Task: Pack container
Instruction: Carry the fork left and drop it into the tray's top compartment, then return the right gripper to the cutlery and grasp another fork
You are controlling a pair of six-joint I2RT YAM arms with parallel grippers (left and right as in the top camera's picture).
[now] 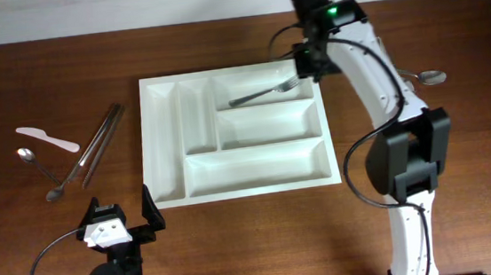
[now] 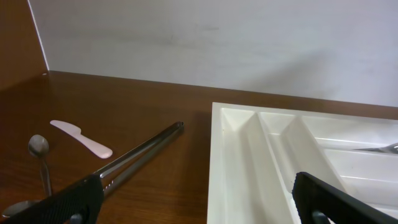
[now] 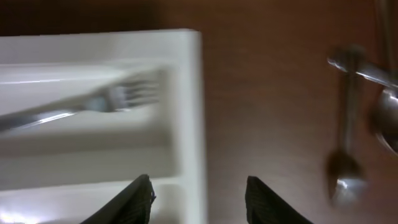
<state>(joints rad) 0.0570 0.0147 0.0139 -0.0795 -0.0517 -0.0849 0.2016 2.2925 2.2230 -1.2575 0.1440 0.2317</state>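
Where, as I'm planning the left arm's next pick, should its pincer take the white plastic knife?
Probably around its middle, straight down from above: the white plastic knife lies flat on the table, long and thin, so closing across its narrow width suits best.

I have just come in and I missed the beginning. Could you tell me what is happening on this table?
Two robot arms are packing cutlery into a white cutlery tray. One fork lies in its far right compartment. The right gripper hovers open over that corner, holding nothing. The left gripper is open and empty near the tray's front left corner. A white plastic knife, spoons and metal tongs lie on the table left of the tray; another spoon lies to its right.
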